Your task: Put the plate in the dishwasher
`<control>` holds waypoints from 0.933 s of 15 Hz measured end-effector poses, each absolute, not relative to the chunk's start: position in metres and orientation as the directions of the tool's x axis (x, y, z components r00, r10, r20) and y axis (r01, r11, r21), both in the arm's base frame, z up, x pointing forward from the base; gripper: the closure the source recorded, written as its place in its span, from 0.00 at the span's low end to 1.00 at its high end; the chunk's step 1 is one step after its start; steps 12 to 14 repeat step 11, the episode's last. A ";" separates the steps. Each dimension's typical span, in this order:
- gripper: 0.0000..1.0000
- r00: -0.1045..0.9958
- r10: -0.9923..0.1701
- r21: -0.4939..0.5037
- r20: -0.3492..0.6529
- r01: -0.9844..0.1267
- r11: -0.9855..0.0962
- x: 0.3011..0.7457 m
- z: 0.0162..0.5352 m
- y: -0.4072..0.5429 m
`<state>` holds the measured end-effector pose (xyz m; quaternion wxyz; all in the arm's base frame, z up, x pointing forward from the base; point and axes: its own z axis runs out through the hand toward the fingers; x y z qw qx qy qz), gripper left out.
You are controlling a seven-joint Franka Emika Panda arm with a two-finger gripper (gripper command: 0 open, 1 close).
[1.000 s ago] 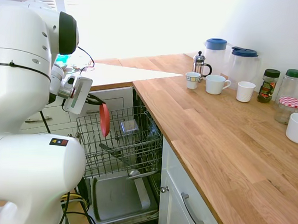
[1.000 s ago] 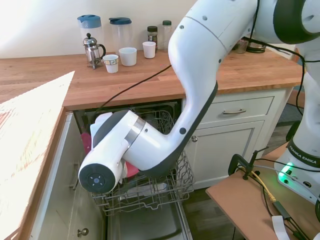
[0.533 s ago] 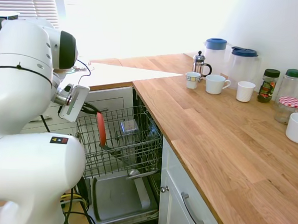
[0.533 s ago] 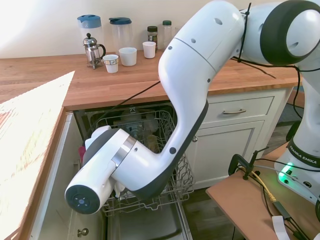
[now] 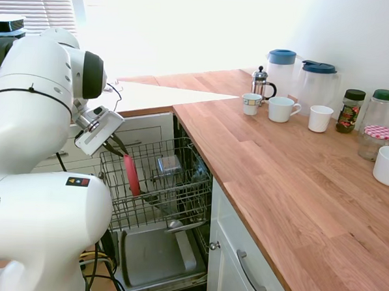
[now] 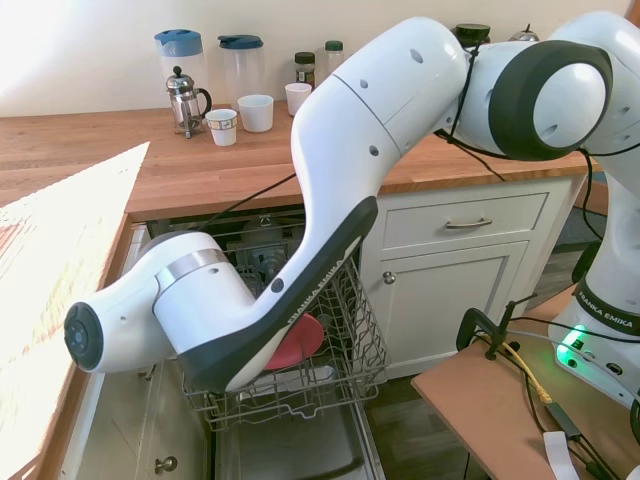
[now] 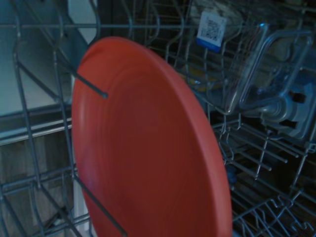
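Plate (image 5: 132, 175) stands on edge inside the rack (image 5: 179, 190) just below my claw (image 5: 118, 145), its rim among the wires. I cannot tell whether my fingers grip it or have let go; my arm hides them. Thin, stiff plastic by the look, so I judge it light and slick; the top rim is the place to pinch.
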<state>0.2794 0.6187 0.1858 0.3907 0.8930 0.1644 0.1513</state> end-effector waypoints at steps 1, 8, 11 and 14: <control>0.00 0.907 0.402 0.741 0.124 0.185 -0.645 0.281 0.194 0.622; 0.00 0.978 0.206 0.608 -0.013 0.171 -0.775 0.349 0.348 0.617; 0.00 0.997 0.079 0.480 -0.020 0.079 -0.873 0.427 0.453 0.552; 0.00 0.997 0.079 0.480 -0.020 0.079 -0.873 0.427 0.453 0.552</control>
